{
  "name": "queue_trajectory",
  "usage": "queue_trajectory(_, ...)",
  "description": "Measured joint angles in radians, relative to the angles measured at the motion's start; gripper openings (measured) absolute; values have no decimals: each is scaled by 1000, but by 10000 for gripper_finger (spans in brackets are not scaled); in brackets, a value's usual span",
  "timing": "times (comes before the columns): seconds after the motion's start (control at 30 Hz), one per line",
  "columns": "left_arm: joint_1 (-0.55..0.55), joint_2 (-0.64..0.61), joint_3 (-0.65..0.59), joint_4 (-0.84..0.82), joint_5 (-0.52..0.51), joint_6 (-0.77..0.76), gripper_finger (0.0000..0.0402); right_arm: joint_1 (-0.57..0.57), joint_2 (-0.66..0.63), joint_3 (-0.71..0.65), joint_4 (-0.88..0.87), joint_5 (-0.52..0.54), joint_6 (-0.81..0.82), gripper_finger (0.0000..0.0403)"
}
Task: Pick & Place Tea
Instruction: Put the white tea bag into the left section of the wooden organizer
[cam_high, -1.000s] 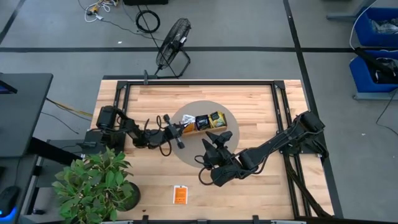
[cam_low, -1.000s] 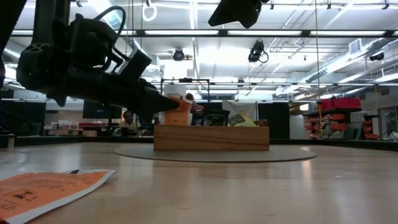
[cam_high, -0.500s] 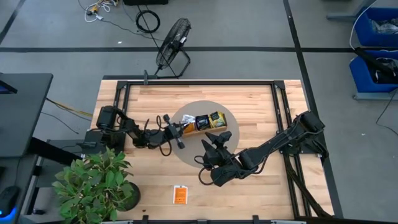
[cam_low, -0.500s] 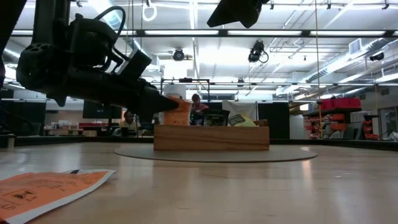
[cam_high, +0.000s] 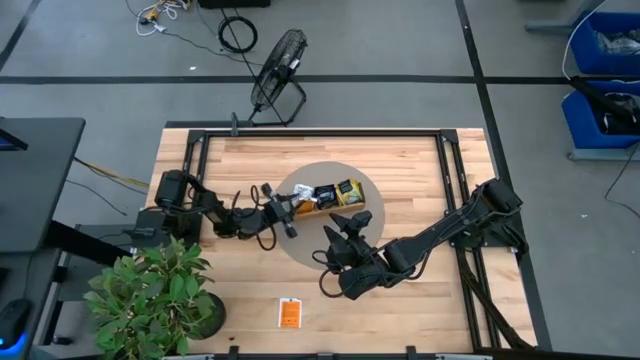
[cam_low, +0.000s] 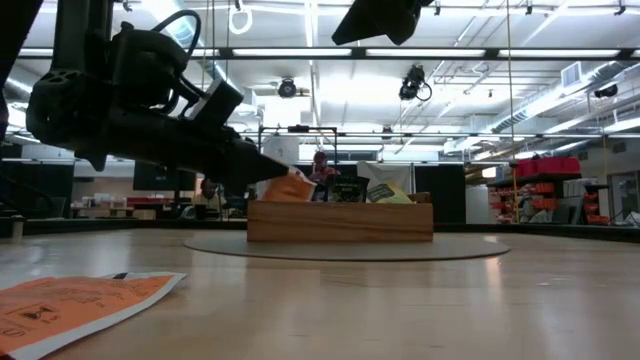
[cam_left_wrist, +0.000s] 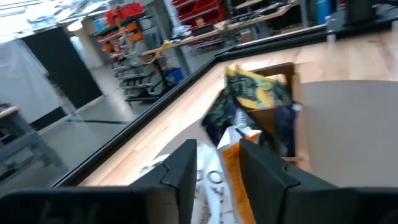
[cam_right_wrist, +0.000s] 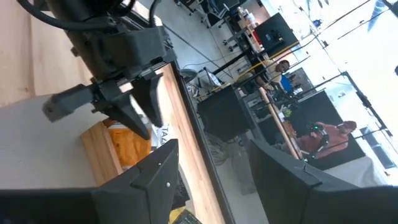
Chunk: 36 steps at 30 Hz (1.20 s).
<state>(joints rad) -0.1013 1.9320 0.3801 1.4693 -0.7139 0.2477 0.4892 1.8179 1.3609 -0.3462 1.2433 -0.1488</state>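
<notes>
Since the earlier frame the orange tea packet (cam_low: 290, 187) tips lower into the wooden tray (cam_low: 340, 220), just ahead of the left gripper (cam_left_wrist: 217, 177), whose fingers are parting to release it

Workshop or lab: storage shelving (cam_left_wrist: 134, 37), blue bins (cam_high: 605, 60), ceiling strip lights (cam_low: 330, 52).

Even, bright overhead light covers the pale wooden worktop (cam_high: 400, 170) in the view from above, with only soft, short shadows. At table height, long ceiling strip lights (cam_low: 330, 52) glare white, leaving the dark left robot arm (cam_low: 130, 110) silhouetted. The nearest orange paper packet (cam_low: 70, 300) is out of focus. Both wrist views are smeared and soft.
</notes>
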Motion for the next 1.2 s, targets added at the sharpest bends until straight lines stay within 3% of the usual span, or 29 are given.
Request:
queue_trajectory(0.13, 0, 0, 0, 0, -69, -1, 134, 0, 0, 0, 0, -6, 10, 203)
queue_trajectory(0.53, 0, 0, 0, 17, -132, 1, 127, 0, 0, 0, 0, -6, 10, 203)
queue_trajectory(1.07, -44, -1, 0, 88, -132, 53, 126, 0, 0, 0, -13, -6, 23, 203)
queue_trajectory(1.2, -80, -12, -1, 88, -43, 87, 126, 0, 0, 0, -54, -6, 60, 203)
